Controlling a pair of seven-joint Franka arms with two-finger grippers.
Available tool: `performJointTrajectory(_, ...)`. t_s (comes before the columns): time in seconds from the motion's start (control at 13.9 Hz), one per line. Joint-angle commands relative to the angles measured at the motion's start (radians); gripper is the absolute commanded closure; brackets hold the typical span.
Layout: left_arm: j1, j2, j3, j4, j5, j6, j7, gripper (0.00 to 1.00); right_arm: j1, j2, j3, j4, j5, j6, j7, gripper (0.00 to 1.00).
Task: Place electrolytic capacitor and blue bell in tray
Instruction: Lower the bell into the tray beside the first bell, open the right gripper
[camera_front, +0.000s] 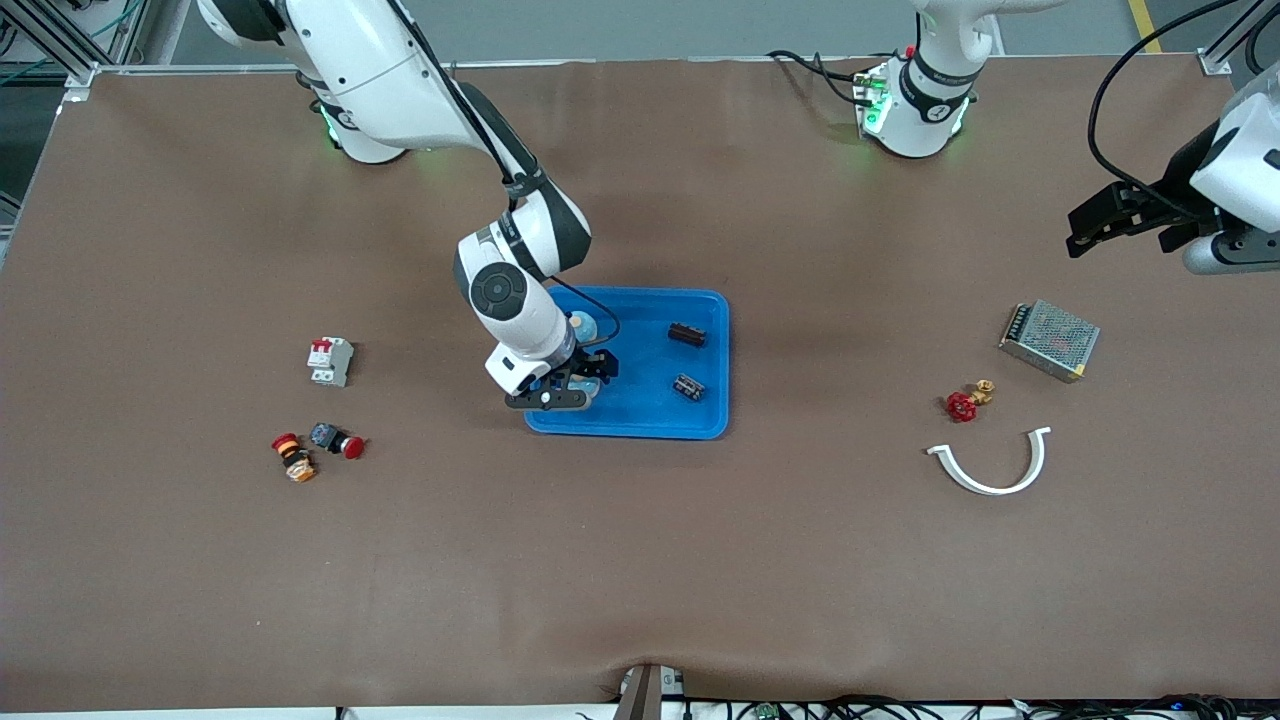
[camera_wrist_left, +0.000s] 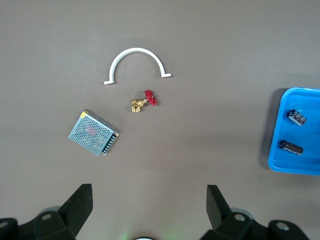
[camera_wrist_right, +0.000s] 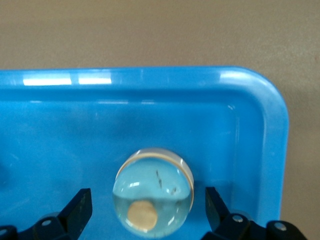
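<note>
The bright-blue tray (camera_front: 650, 415) lies mid-table. Two dark electrolytic capacitors (camera_front: 686, 335) (camera_front: 688, 387) lie in it toward the left arm's end; they also show in the left wrist view (camera_wrist_left: 291, 147) (camera_wrist_left: 297, 117). The pale blue domed bell (camera_wrist_right: 152, 197) with a tan button rests on the tray floor (camera_wrist_right: 60, 150) near a corner, partly hidden under the hand in the front view (camera_front: 590, 387). My right gripper (camera_front: 575, 395) (camera_wrist_right: 147, 210) is open, one finger on each side of the bell and apart from it. My left gripper (camera_front: 1090, 232) (camera_wrist_left: 149, 200) is open and empty, up in the air at the left arm's end.
Toward the right arm's end lie a white circuit breaker (camera_front: 330, 360) and two red push buttons (camera_front: 340, 441) (camera_front: 293, 457). Toward the left arm's end lie a metal mesh power supply (camera_front: 1050, 340), a red-handled brass valve (camera_front: 965, 402) and a white half-ring clamp (camera_front: 990, 468).
</note>
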Motion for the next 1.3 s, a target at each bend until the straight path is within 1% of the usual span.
performJointTrajectory(0.0,-0.001,-0.013,-0.003,-0.007,-0.005,-0.003,0.013,0.0,0.014,-0.102,-0.01,-0.013,-0.004,-0.125,0.012,0.0)
performJointTrajectory(0.43,0.003,-0.019,-0.05,-0.02,-0.004,-0.006,-0.006,0.0,0.019,-0.296,-0.011,-0.014,-0.01,-0.435,0.017,0.0)
performJointTrajectory(0.72,0.002,-0.014,-0.061,-0.027,-0.004,-0.006,-0.007,0.0,0.016,-0.434,-0.01,-0.015,-0.112,-0.645,0.017,0.0)
performJointTrajectory(0.94,0.002,-0.017,-0.075,-0.031,0.006,-0.006,-0.007,0.0,0.003,-0.544,-0.011,-0.013,-0.133,-0.829,0.006,0.0)
performJointTrajectory(1.08,0.0,-0.016,-0.084,-0.027,0.007,0.0,-0.007,0.0,0.003,-0.598,-0.01,-0.013,-0.214,-0.914,0.005,0.0)
performJointTrajectory(1.22,0.002,-0.014,-0.095,-0.024,0.013,0.005,-0.006,0.0,-0.021,-0.647,-0.011,-0.013,-0.233,-0.963,0.003,0.0)
